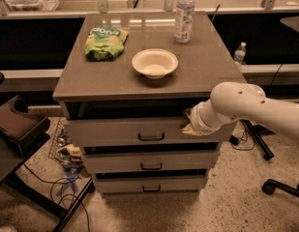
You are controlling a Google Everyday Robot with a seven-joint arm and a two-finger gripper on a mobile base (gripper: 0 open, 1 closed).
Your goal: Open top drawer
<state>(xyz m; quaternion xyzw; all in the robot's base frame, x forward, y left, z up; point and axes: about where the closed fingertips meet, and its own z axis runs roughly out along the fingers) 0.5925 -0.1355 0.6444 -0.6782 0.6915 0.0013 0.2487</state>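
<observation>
Presently end effector (188, 124) at top drawer (117, 130) front, right end.

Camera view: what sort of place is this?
Probably an office or lab break area: a chip bag, bowl and water bottle sit on the cabinet, and the gripper is at the right end of the top drawer.
</observation>
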